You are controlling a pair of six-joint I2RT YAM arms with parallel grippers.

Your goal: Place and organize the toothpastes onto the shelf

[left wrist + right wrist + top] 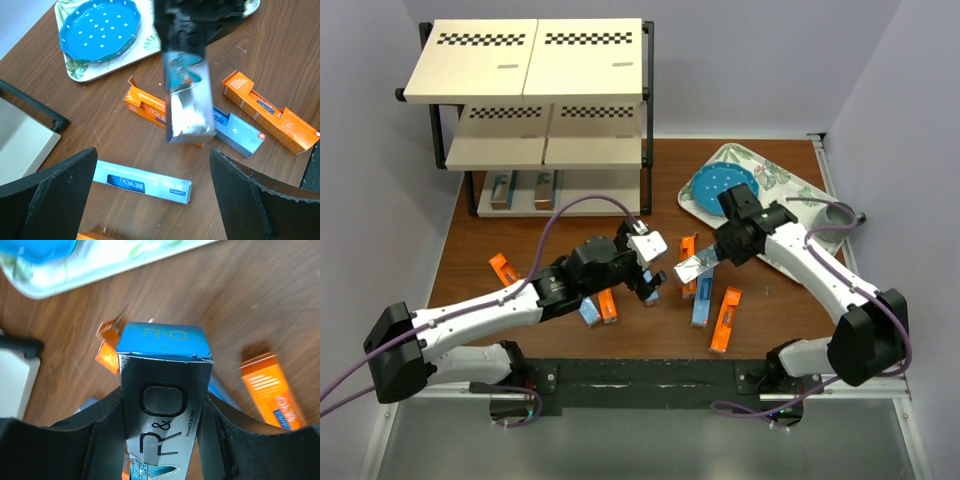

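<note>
Working outward from the arm bases, I see loose toothpastes point(608, 306) scattered on the desk point(470, 250), all well in front of the shelf point(525, 60). Nearest me, an orange carton point(725, 320) and a light blue carton point(702, 305) lie just beside each other, out past the shelf's right end. A lone orange box point(502, 268) lies in front of the shelf's left half. My left tool point(152, 155) hangs over the desk in front of the shelf's right end, jaws spread wide and holding nothing. My right tool point(162, 430) is clamped narrow on a silver carton point(692, 266), lifted off the desk further to the shelf's right. To the right of the shelf sits a floral tray point(785, 180) carrying a blue plate point(723, 185). On the shelf's lowest board, two cartons point(501, 190) lie side by side.
</note>
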